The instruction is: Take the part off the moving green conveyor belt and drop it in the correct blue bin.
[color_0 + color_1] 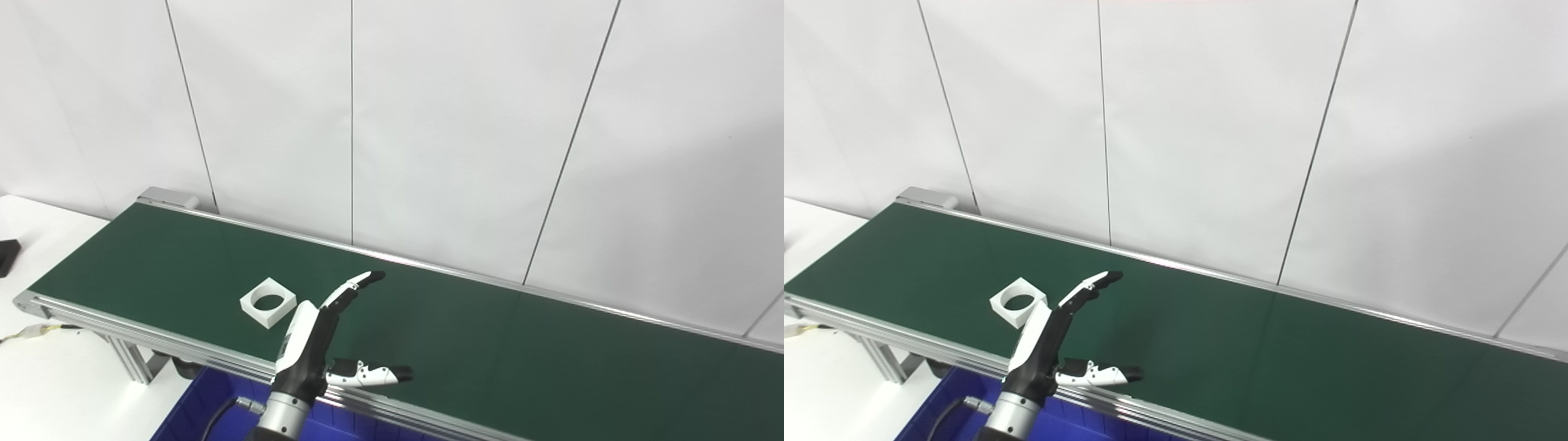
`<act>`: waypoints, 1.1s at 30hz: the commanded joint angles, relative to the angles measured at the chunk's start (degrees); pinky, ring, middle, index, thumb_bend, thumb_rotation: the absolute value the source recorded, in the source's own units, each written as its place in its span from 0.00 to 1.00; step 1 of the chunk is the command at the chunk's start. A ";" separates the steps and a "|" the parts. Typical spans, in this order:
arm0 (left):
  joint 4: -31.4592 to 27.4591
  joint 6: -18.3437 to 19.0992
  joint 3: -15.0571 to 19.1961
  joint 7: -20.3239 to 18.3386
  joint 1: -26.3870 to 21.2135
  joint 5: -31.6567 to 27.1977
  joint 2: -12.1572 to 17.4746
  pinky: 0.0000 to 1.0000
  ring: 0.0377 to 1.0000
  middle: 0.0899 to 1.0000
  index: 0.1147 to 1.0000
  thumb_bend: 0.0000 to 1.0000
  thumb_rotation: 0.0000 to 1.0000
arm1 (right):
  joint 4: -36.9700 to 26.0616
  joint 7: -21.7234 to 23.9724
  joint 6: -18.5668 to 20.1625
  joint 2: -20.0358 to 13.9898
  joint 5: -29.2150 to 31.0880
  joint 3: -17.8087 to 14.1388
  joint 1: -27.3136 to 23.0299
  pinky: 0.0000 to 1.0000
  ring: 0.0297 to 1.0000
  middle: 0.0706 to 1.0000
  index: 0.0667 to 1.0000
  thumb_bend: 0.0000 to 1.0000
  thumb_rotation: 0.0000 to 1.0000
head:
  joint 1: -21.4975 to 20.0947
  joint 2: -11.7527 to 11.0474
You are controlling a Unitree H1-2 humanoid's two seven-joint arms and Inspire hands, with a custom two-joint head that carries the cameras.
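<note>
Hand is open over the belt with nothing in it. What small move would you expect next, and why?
Probably a short shift of the left hand toward the picture's left and down, to close on the white square part. The part lies flat on the green belt just beside the hand, untouched, and the fingers are spread and empty. The right hand is out of view.

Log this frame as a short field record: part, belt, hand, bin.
part: white square block with round hole, flat on belt, roughly midway across its width
belt: green conveyor, no other part seen
left hand: open, over belt, just right of part, not touching
right hand: not in view
bin: blue bin below belt's front rail, partly visible
</note>
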 commanded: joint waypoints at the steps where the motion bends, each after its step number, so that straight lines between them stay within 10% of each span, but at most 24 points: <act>1: -0.15 0.37 -0.33 2.58 -2.22 3.26 1.15 0.82 0.85 0.86 0.84 0.87 0.45 | -1.86 -0.84 -3.49 -0.43 0.72 0.08 -0.31 0.79 0.84 0.86 0.93 0.99 0.27 | 0.02 0.10; 9: 2.45 5.79 -1.15 5.19 -5.15 11.41 2.89 0.81 0.86 0.87 0.85 0.87 0.49 | -1.55 -1.31 -3.44 -0.49 0.34 0.48 -0.56 0.79 0.84 0.86 0.92 0.99 0.27 | 0.00 -0.06; 33: 19.21 12.59 -2.12 10.33 -15.89 12.22 11.90 0.91 0.88 0.91 0.90 0.89 0.49 | -1.14 -3.88 -3.48 -1.24 -0.40 2.59 -0.92 0.74 0.82 0.85 0.92 0.99 0.27 | -0.16 -0.39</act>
